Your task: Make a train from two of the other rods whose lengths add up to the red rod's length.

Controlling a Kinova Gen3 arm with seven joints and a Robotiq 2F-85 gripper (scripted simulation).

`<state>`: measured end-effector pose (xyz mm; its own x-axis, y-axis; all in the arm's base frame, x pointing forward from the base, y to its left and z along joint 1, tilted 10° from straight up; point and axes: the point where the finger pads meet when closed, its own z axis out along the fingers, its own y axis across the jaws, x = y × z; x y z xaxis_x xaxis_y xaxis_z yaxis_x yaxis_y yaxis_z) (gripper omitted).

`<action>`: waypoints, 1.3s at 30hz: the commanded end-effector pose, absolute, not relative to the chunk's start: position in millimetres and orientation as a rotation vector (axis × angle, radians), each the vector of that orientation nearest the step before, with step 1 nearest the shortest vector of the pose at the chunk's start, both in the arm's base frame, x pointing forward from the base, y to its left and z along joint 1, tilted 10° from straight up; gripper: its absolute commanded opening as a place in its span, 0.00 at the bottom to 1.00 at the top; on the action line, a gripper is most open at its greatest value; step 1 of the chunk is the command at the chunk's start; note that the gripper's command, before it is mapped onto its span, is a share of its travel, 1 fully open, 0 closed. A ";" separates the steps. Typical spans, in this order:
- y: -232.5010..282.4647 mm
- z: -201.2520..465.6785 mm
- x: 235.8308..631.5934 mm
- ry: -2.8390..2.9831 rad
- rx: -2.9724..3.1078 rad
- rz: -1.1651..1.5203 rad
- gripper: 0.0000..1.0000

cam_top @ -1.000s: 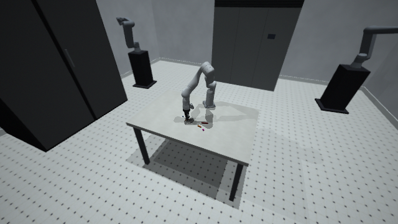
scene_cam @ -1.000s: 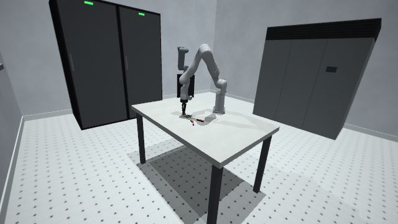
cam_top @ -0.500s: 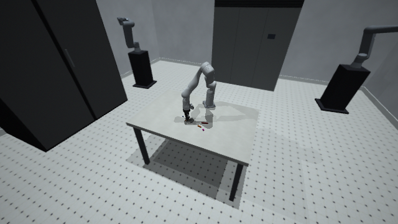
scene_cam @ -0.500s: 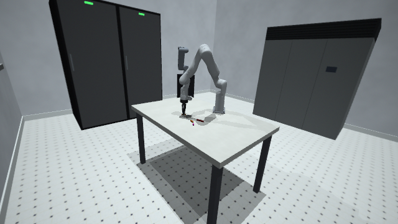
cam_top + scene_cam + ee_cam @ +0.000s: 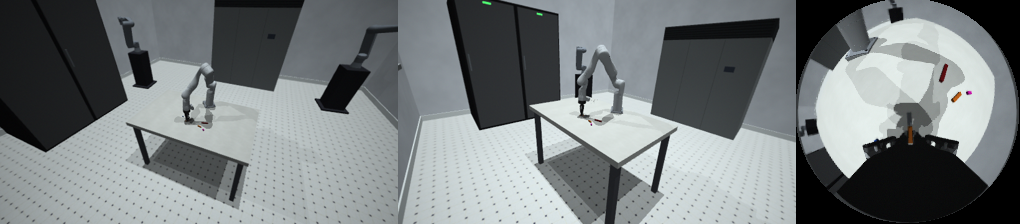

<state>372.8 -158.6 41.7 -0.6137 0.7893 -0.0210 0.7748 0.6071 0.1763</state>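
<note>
Heads up, your gripper (image 5: 911, 141) is pinching an orange rod (image 5: 911, 134) at bottom centre of the wrist view; its lower end is hidden. Red rod (image 5: 943, 73), another orange one (image 5: 956, 97) and magenta (image 5: 969, 92) lie upper right.

arm (image 5: 603, 60): elbow high, wrist vertical | pincer (image 5: 910, 141): pointing down, clamped on something

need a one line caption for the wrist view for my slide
Gripper shut on an orange rod over the table, with red, orange and magenta rods lying beyond.
</note>
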 end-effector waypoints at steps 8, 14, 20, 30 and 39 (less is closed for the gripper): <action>-159.2 41.6 372.6 2.728 1.333 0.228 0.05; -159.2 41.6 372.6 2.728 1.333 0.228 0.05; -159.2 41.6 372.6 2.728 1.333 0.228 0.05; -159.2 41.6 372.6 2.728 1.333 0.228 0.05; -159.2 41.6 372.6 2.728 1.333 0.228 0.08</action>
